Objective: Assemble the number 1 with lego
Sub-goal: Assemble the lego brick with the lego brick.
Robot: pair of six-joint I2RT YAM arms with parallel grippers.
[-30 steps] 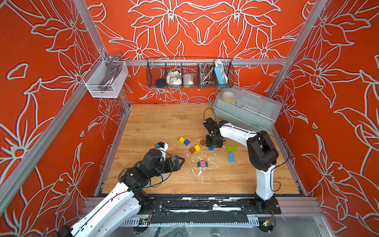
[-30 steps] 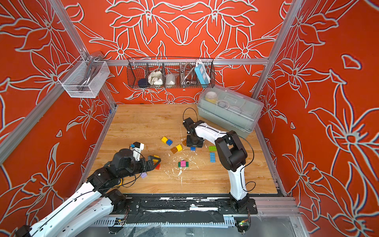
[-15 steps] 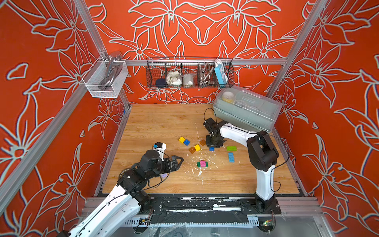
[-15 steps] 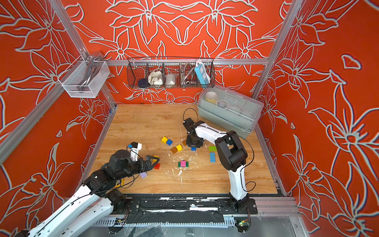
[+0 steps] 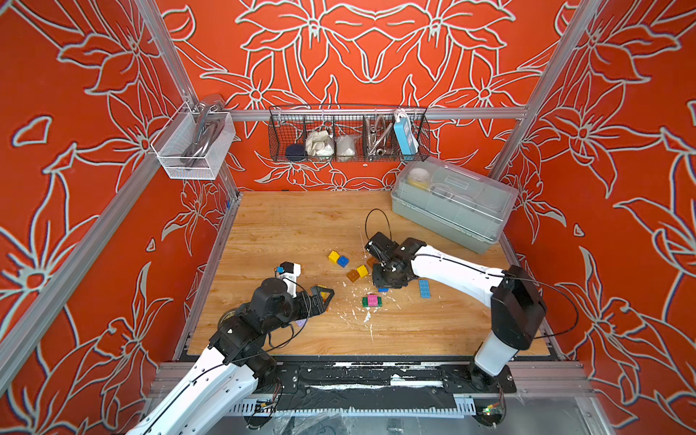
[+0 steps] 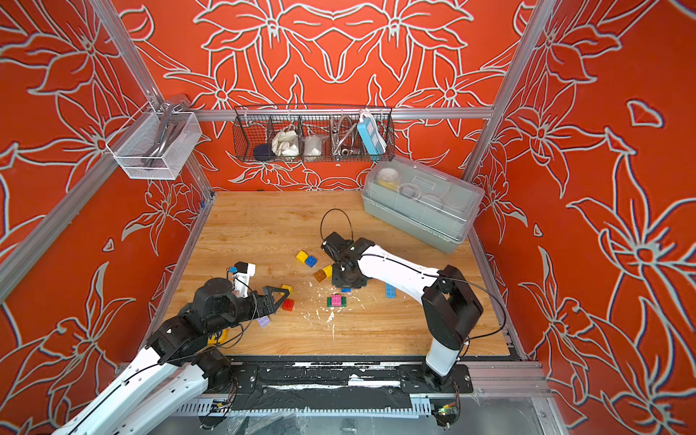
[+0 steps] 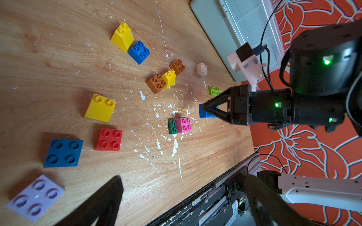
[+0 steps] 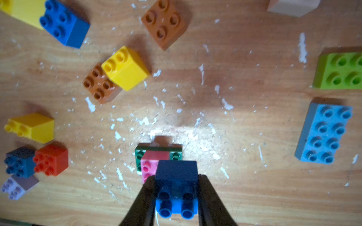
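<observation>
As right gripper [image 8: 176,183], wider one second ago, now pinches blue brick [image 8: 176,171], grasp looks made; brick is held up in the air, moving toward pink brick [image 8: 149,166] on dark green plate [image 8: 176,155], ready for stacking; left gripper [image 6: 279,297] gapes wide, empty.

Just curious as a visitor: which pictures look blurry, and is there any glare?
Right wrist view: soft, the blue brick in the right gripper blurred, a bright patch on the table. Left wrist view: bricks sharp, left gripper fingers blurred. Both top views: crisp, evenly lit.
</observation>
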